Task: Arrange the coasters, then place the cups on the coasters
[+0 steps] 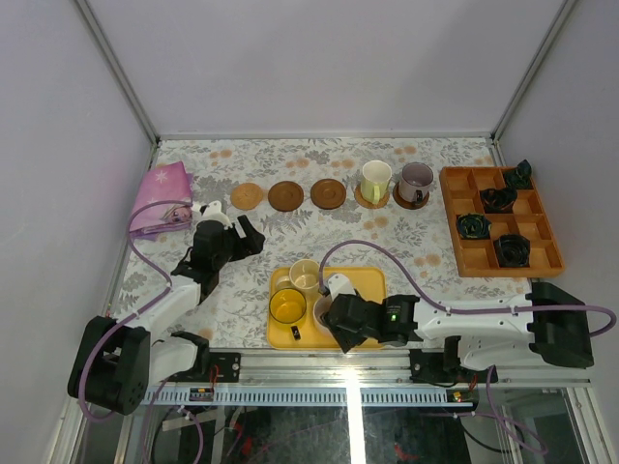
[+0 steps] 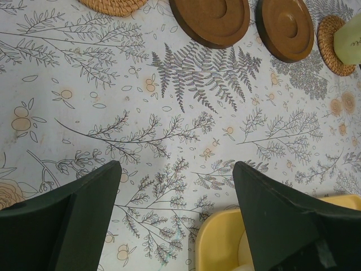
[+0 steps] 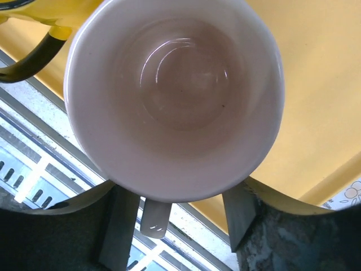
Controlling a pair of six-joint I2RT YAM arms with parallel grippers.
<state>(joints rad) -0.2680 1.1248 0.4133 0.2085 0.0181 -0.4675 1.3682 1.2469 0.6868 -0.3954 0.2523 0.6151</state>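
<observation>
A pink cup (image 3: 175, 96) stands on the yellow tray (image 1: 363, 285), and my right gripper (image 3: 179, 195) is open around its handle (image 3: 155, 217), one finger on each side with a gap. A yellow cup (image 1: 287, 305) and a cream cup (image 1: 305, 274) share the tray. At the back, a tan coaster (image 1: 248, 196) and two brown coasters (image 1: 285, 195) (image 1: 328, 193) lie bare in a row. A pale green cup (image 1: 375, 179) and a purple-grey cup (image 1: 417, 180) each stand on a coaster beside them. My left gripper (image 2: 176, 166) hangs open and empty over the cloth, left of the tray's corner (image 2: 225, 237).
An orange compartment box (image 1: 455, 217) with small black objects sits at the right. A purple pouch (image 1: 160, 198) lies at the back left. The table's near edge and metal rail (image 1: 348, 362) run just in front of the tray.
</observation>
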